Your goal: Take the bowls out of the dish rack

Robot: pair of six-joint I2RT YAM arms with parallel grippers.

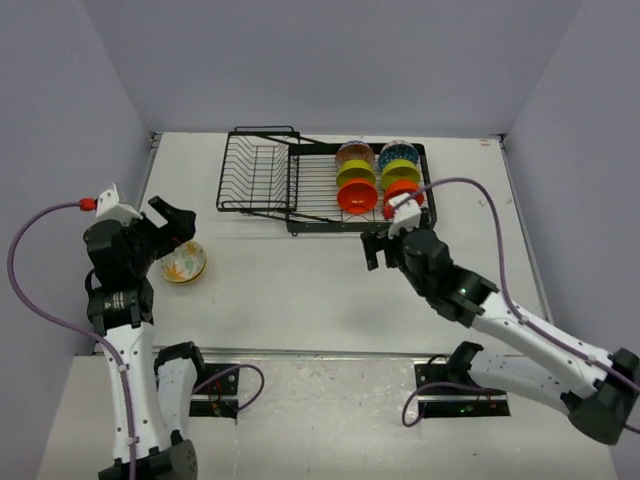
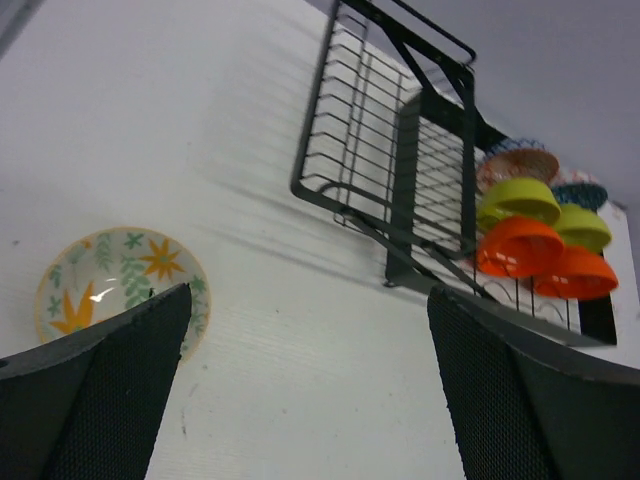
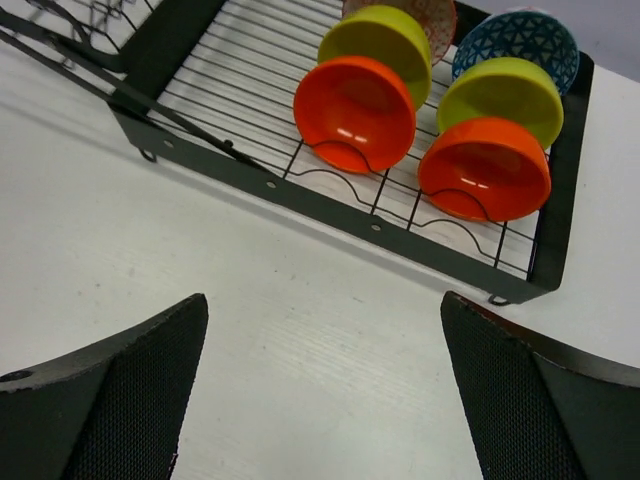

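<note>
Fingers of my right gripper (image 3: 322, 300) are spread wide with nothing between them, over the white table (image 1: 300, 290) just in front of the dish rack (image 3: 330, 205). Inside the right end of the rack's flat tray, six bowls stand on edge in two rows. Two orange bowls (image 3: 355, 112) are nearest me, two green bowls (image 3: 385, 40) are behind them, and two patterned bowls (image 3: 515, 45) are at the back. The deeper basket section joins the tray on its left. My left gripper (image 1: 175, 222) is well apart from the rack, near the table's left edge, also spread and holding nothing. A floral bowl (image 1: 183, 262) sits upright on the table just beside and below its fingers.
</note>
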